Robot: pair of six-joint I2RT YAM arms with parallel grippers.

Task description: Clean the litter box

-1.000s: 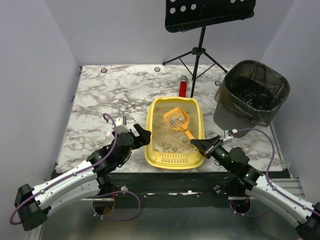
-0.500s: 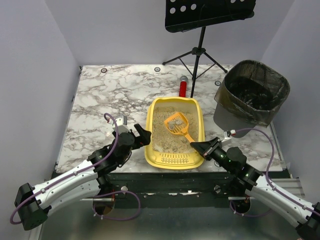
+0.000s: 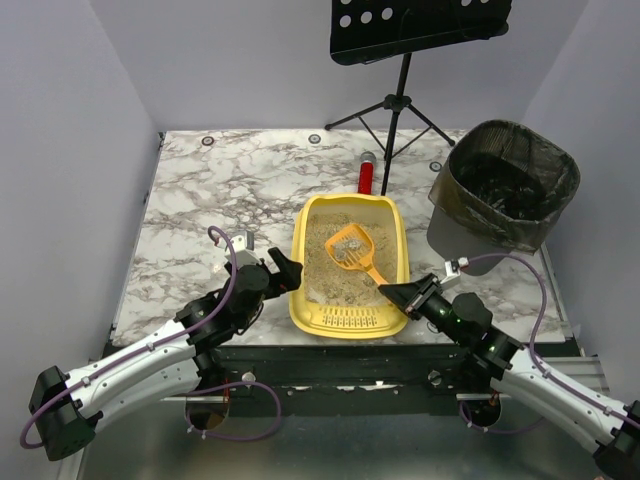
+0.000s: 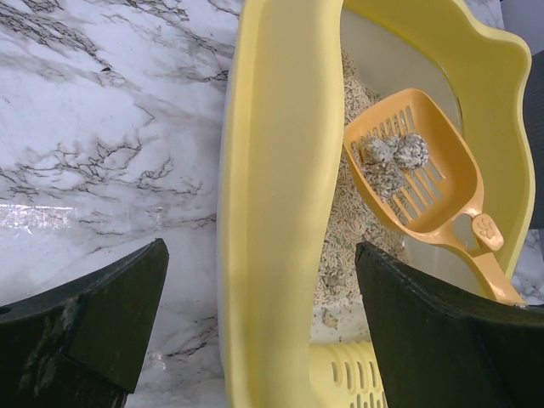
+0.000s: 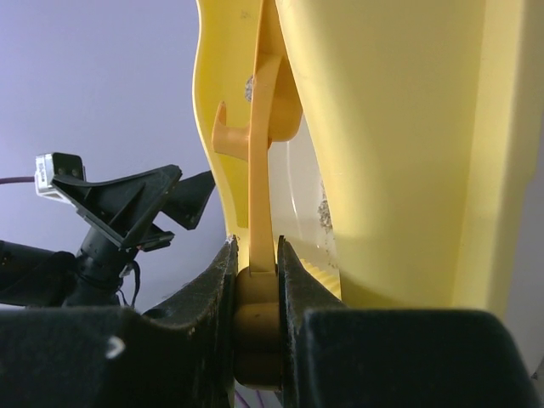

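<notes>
- The litter box point(image 3: 348, 320) sits at the 6 o'clock edge of the table point(image 3: 220, 190), its ridged lip nearest the arms, so both grippers can reach it.
- The left gripper point(image 3: 283, 268) comes in low from 8 o'clock. Its jaws stand apart just outside the box's left wall, probably to brace it against sliding. I cannot tell whether they touch it.
- The right gripper point(image 3: 392, 293) reaches in from 5 o'clock with its jaws clamped on the handle end of the orange scoop point(image 3: 350, 247). Gripping that far back lets the head reach mid-tray.
- The scoop head appears lifted off the litter and carries grey clumps point(image 4: 387, 157).
- The lined bin point(image 3: 450, 235) stands at 2 o'clock from the box, the likely place to dump them.
</notes>
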